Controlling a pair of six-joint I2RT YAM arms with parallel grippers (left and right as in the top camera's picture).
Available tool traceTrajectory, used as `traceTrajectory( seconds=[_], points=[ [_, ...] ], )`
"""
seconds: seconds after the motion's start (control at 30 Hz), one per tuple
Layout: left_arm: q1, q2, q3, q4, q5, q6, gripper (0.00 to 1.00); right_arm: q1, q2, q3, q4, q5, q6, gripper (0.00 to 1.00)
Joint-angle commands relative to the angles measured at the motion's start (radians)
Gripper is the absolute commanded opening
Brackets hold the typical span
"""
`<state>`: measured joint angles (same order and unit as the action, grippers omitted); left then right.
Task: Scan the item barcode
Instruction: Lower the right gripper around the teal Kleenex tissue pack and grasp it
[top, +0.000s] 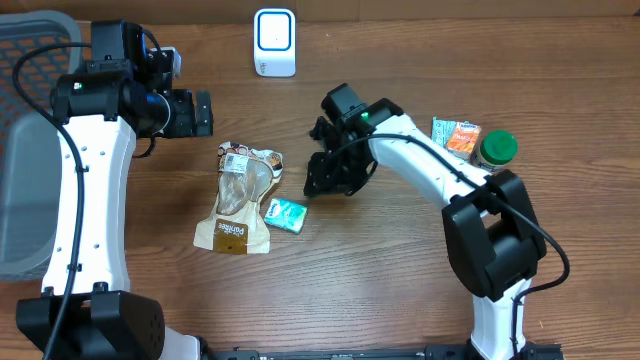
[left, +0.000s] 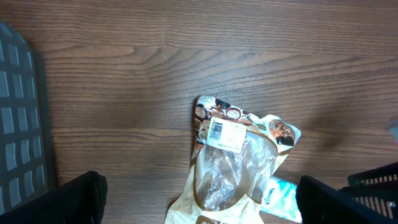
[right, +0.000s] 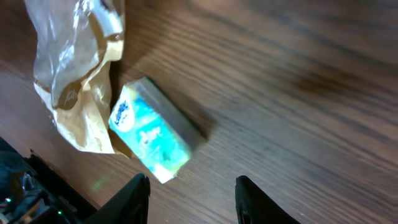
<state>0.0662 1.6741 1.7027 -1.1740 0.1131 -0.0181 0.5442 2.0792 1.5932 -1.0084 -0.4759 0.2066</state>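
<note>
I am watching everything against the snack bag (top: 240, 195), which is lying flat mid-table with its clear window facing up. A white sticker with a barcode (left: 225, 132) is showing near its top edge. Brown print is running across its bottom panel, too small for me to read.

The tissue pack (right: 149, 138) is lying on the wood, touching the bag's lower right corner. It is teal and white, with a blue script logo that looks like Kleenex. I cannot make out a barcode on the face I am seeing.

The right claw (top: 328, 178) is hanging just to the right of the bag, beside the pack. Its fingers (right: 134, 199) are standing apart with only bare table between them, so it is open and gripping nothing.

The left claw (top: 200, 113) is hovering up and to the left of the bag, spread wide and empty.

The scanner (top: 274, 42), a white box with a blue-edged window, is sitting well above the bag at the far edge. Far to the bag's right, an orange and green packet (top: 457, 134) is lying against a green-lidded jar (top: 496, 148); I cannot read the packet's print. A grey basket (top: 30, 150) is standing well to the bag's left.
</note>
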Motion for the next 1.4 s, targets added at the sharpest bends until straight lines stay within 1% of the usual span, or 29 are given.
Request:
traceTrajectory(
  seconds=[0.0,0.27,0.67,0.97,1.13,1.37],
  points=[
    [0.003,0.007,0.019,0.003,0.008,0.019,1.0,-0.002,0.0,-0.006,0.008,-0.027,-0.018,0.42],
    [0.003,0.007,0.018,0.003,0.008,0.019,0.99,0.0,0.0,-0.006,0.009,-0.027,-0.047,0.43],
    [0.003,0.007,0.019,0.003,0.008,0.019,1.0,0.001,0.0,-0.007,0.019,-0.027,-0.047,0.43],
    [0.003,0.007,0.019,0.003,0.008,0.019,0.99,0.035,0.003,-0.022,0.048,-0.027,-0.046,0.43],
    [0.003,0.007,0.018,0.003,0.008,0.019,1.0,0.058,0.011,-0.023,0.082,-0.019,0.008,0.42],
    [0.003,0.007,0.019,0.003,0.008,0.019,1.0,0.077,0.018,-0.023,0.102,-0.017,0.011,0.42]
  ],
)
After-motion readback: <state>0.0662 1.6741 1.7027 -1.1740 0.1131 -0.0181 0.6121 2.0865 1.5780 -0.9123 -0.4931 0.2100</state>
